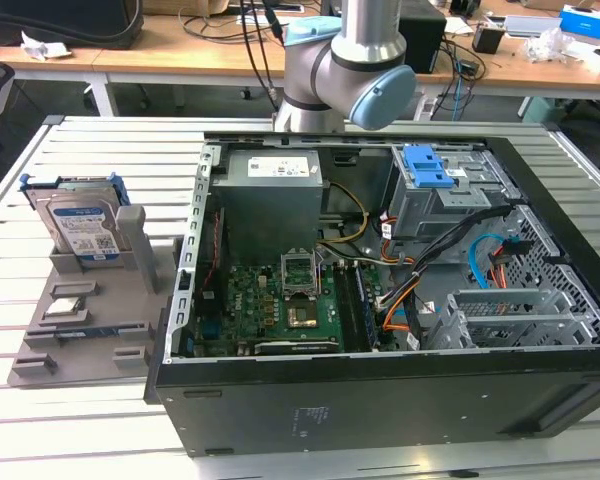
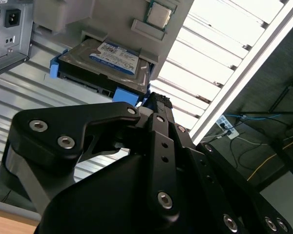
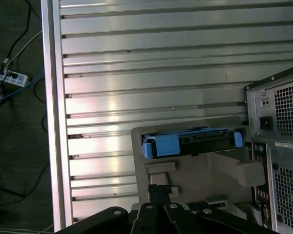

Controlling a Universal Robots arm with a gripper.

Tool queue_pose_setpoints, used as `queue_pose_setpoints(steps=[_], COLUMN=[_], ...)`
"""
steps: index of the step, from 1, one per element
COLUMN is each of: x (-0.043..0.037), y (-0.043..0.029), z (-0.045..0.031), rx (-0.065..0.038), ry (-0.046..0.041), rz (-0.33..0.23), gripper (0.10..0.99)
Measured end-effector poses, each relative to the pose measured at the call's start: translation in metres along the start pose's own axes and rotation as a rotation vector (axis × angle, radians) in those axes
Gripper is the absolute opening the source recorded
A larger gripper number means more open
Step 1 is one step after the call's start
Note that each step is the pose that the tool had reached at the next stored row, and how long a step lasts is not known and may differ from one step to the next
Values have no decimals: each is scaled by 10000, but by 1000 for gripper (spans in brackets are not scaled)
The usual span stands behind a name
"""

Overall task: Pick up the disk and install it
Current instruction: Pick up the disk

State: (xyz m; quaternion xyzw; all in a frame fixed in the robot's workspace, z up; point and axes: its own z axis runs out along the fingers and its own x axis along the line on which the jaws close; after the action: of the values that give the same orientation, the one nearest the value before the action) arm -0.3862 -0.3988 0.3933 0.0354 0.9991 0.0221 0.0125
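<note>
Second wrist view: closed, empty fingers (image 2: 157, 102) are hovering near the disk (image 2: 105, 61), likely stiff, heavy, fragile; its blue carrier (image 2: 124, 93) edges suit gripping.

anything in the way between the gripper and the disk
Nothing visible does. In the second wrist view the gripper points at the disk, standing in its grey holder, with open air between.

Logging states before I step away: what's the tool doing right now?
The tool: closed, holding nothing; the disk sits in its grey holder.
</note>
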Motion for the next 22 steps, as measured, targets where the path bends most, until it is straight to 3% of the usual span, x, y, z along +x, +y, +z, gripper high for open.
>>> queue_pose_setpoints(steps=[9, 12, 22], x=[0, 0, 0], y=[0, 0, 0], z=[0, 0, 0], rx=[-21, -36, -57], ry=[43, 71, 111], rz=[-945, -1562, -2456], gripper=[106, 106, 106])
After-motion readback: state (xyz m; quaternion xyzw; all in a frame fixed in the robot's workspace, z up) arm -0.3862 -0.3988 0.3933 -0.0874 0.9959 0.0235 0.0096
